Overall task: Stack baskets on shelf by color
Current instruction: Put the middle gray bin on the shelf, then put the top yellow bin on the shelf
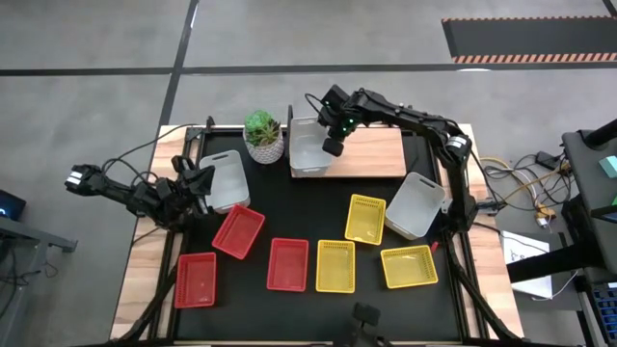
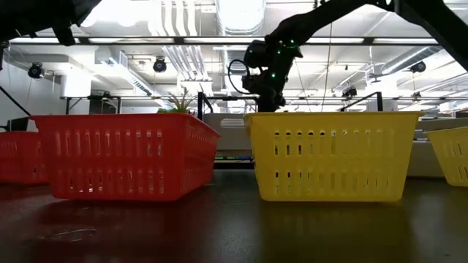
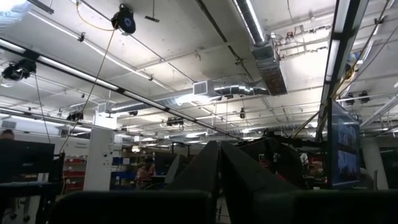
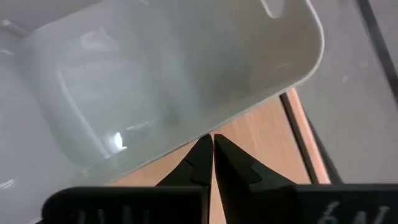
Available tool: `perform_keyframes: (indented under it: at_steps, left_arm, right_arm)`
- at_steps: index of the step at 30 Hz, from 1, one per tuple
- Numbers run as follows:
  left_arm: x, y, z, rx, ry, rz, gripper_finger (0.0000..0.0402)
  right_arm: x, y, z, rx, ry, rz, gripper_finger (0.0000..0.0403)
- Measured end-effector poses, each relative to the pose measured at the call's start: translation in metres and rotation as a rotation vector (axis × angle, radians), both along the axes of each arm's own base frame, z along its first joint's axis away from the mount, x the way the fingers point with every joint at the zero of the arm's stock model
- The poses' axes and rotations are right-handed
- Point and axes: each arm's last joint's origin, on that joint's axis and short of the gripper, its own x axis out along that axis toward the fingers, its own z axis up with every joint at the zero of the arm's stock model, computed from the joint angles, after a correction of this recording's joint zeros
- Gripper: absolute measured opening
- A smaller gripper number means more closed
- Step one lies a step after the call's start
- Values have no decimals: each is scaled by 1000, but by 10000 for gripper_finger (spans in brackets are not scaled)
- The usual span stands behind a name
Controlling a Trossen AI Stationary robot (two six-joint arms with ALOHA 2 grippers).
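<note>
A white-grey basket (image 1: pixel 308 146) sits on the left end of the wooden shelf (image 1: pixel 376 154). My right gripper (image 1: pixel 333 145) is shut at that basket's right rim; it also shows in the right wrist view (image 4: pixel 212 142) and the low view (image 2: pixel 267 77). Two more white-grey baskets lie on the mat, one at the left (image 1: pixel 227 180) and one at the right (image 1: pixel 416 204). Three red baskets (image 1: pixel 238 231) (image 1: pixel 287 263) (image 1: pixel 196 280) and three yellow baskets (image 1: pixel 365 218) (image 1: pixel 335 265) (image 1: pixel 409 266) lie on the mat. My left gripper (image 3: pixel 217 149) is shut and empty, at the table's left next to the left white-grey basket. My right gripper has its fingertips at the top rim (image 4: pixel 205 127) of the white-grey basket's right long side, with nothing between them. The fingers come from above, slanting down. The basket's bottom is on the shelf's left end.
A white pot with a green plant (image 1: pixel 263 137) stands just left of the shelf. Thin black uprights (image 1: pixel 290 120) stand at the shelf's ends. In the low view, a red basket (image 2: pixel 128 155) and a yellow basket (image 2: pixel 333 155) stand close in front. Cables lie at the table's right.
</note>
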Motion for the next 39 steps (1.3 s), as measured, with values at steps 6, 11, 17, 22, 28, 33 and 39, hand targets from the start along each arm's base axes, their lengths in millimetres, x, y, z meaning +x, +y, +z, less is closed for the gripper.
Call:
perform_keyframes:
  at_steps: [6,11,17,22,28,33,39]
  left_arm:
    - [-2,0,5,2,-18,7,0]
    - [4,-1,-4,-42,23,-44,0]
    - [12,-4,-9,-74,63,-78,0]
    - [18,-8,-15,-189,40,-246,0]
    - [31,-16,-22,-194,113,-413,0]
    - [42,-19,-24,-207,168,-417,0]
    - [54,-23,-13,-209,144,-420,0]
  right_arm:
    - [-9,29,24,68,51,-23,9]
    - [0,84,43,70,36,82,9]
    - [12,154,61,44,-8,270,9]
    - [15,220,62,2,-63,429,9]
    - [6,299,36,-109,-132,583,9]
    - [-10,333,10,-104,-195,663,9]
    - [-38,341,-4,-116,-140,598,9]
